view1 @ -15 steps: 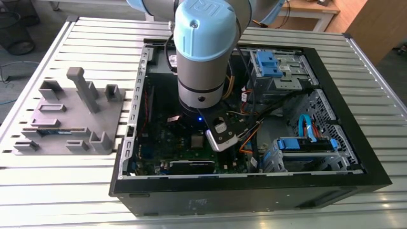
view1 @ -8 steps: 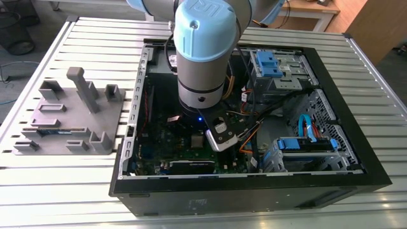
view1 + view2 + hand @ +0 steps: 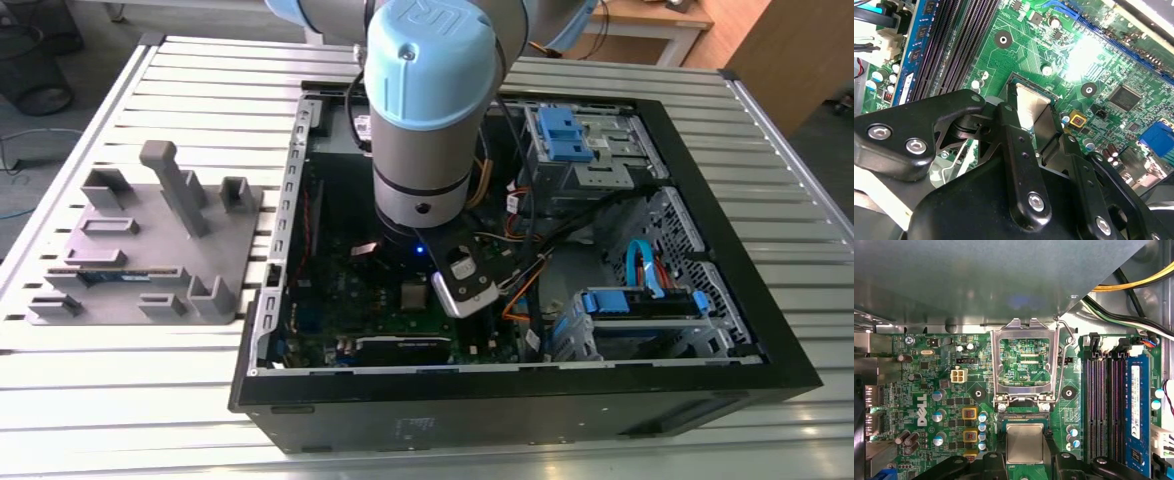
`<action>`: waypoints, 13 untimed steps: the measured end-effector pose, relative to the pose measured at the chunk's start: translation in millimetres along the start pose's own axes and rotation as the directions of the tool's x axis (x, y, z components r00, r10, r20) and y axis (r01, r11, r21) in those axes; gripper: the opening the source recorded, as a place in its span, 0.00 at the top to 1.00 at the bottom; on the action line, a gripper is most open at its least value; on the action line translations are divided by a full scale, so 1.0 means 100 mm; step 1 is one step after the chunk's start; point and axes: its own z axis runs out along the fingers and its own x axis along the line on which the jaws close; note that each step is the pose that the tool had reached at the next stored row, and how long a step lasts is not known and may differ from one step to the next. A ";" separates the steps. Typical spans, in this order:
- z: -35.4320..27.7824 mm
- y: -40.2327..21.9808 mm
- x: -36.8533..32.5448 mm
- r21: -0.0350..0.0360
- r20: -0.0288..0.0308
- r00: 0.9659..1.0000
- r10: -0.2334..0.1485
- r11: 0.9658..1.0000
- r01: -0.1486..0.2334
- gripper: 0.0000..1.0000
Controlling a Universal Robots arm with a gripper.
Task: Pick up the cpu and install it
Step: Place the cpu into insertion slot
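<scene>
Alignment matters most: your gripper (image 3: pixel 1029 120) straddles the cpu (image 3: pixel 1025 442), which sits low over the motherboard (image 3: pixel 929 390) just beside the raised load plate (image 3: pixel 1026 365). You cannot tell whether it is gripped. Keep it flat, square, and press gently.

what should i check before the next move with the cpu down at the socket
1. load plate flipped up off the socket: ok
2. cpu lined up square within the socket: ok
3. cpu fully seated: cannot tell
4. gripper hold on the cpu: cannot tell
5. cables lying away from the socket, beyond the memory slots: ok
</scene>
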 end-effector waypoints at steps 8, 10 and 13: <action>0.006 0.002 -0.001 -0.001 0.001 1.000 0.000 1.000 0.000 0.60; 0.004 0.001 0.000 -0.001 0.000 1.000 0.000 1.000 0.000 0.55; 0.000 0.000 0.000 0.000 0.000 1.000 0.000 1.000 0.000 0.55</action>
